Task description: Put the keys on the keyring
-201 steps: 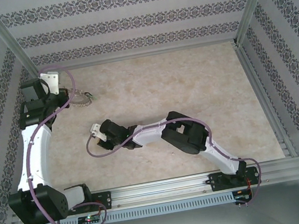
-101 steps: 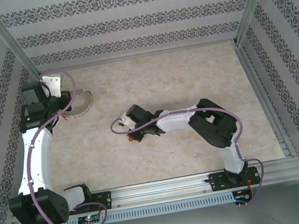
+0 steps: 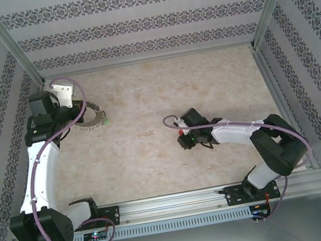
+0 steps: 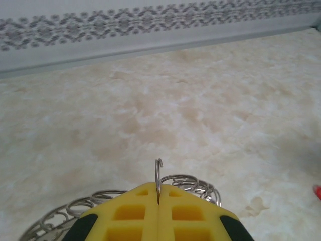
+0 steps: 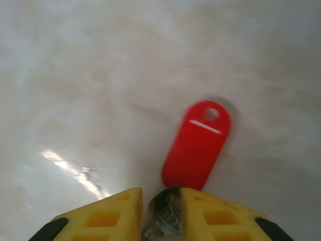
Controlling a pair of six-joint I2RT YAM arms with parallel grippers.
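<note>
The keyring (image 3: 93,118), a silvery scalloped ring, sits at the far left of the table. My left gripper (image 3: 81,113) is shut on it. In the left wrist view the yellow fingers (image 4: 125,213) meet on a thin wire hook, and the ring's coils (image 4: 193,182) fan out behind them. One key with a red head (image 5: 198,144) lies on the table mid-right. Its silver end sits between the parted fingers of my right gripper (image 5: 160,195), with a small gap on the left side. From above, the red head (image 3: 180,132) pokes out beside that gripper (image 3: 183,137).
A tiny green-headed key (image 3: 105,120) hangs on the ring's right edge. A red speck (image 4: 318,191) shows at the right edge of the left wrist view. Patterned walls and metal posts (image 3: 15,52) enclose the marble-look table (image 3: 203,83).
The right arm swung from the table's middle to the mid-right, with the red key travelling at its fingertips, and its jaws stand about as wide as before. The left gripper and ring shifted slightly nearer.
</note>
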